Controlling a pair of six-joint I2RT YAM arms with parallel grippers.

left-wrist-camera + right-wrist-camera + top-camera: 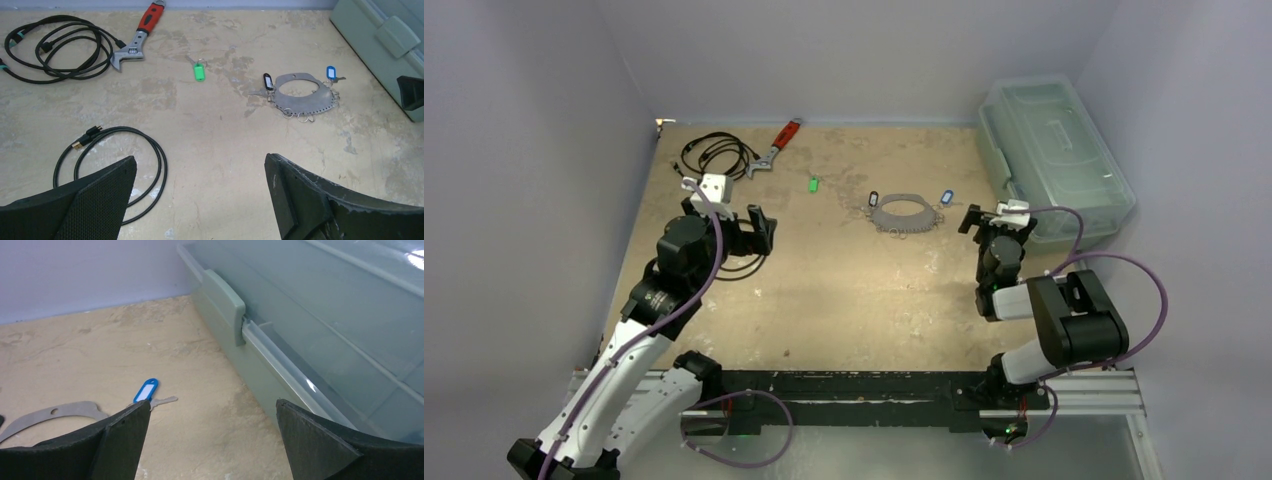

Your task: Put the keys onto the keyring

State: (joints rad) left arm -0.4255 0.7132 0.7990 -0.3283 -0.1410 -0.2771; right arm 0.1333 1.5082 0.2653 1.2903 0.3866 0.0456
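I am looking down on a tan, scuffed table (844,300) with both arms held well above it. The left gripper (759,228) (200,165) is spread wide with nothing between its fingers, and so is the right gripper (969,218) (212,407). The keyring (902,213) (305,103) (55,415), a flat grey loop, lies mid-table toward the far side, between the two grippers. The dark key (873,198) (268,81) sits against its left end and the blue key (944,197) (330,73) (146,390) against its right end; I cannot tell whether either is already hooked on. The green key (813,183) (200,73) lies apart, between the ring and a red-handled wrench (776,148) (140,37). I judge the main risk to be the keys themselves: they are tiny and lie flat, so a finger closing on one may skid it away or scrape the table. Nothing pins the ring, so a nudge could slide it. A loose black cable (120,170) near the left gripper could snag, and the pale green box (1054,160) (325,315) crowds the right gripper's outer side.
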